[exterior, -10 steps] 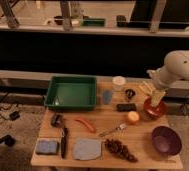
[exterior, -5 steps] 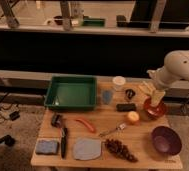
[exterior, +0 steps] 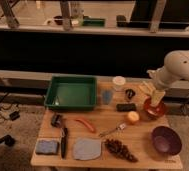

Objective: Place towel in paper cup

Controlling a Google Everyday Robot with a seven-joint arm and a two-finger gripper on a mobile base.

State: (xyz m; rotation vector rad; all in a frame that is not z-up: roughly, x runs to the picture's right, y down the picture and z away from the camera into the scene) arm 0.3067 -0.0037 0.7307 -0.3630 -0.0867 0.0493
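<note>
The towel (exterior: 87, 149), a flat grey-blue cloth, lies near the front edge of the wooden table (exterior: 100, 120), left of centre. The paper cup (exterior: 119, 82), cream-white and upright, stands at the back of the table just right of the green tray. My gripper (exterior: 153, 93) hangs at the right side of the table over the red bowl (exterior: 154, 108), to the right of the cup and far from the towel. Its pale fingers (exterior: 158, 97) stand apart with nothing between them.
A green tray (exterior: 72, 92) fills the back left. A small upright grey-blue piece (exterior: 106, 96), a black block (exterior: 126, 107), an orange fruit (exterior: 133, 117), a fork (exterior: 113, 131), a red chili (exterior: 85, 125), a dark bunch (exterior: 120, 149), a purple bowl (exterior: 166, 140), a blue sponge (exterior: 47, 146) and a black tool (exterior: 63, 142) lie around.
</note>
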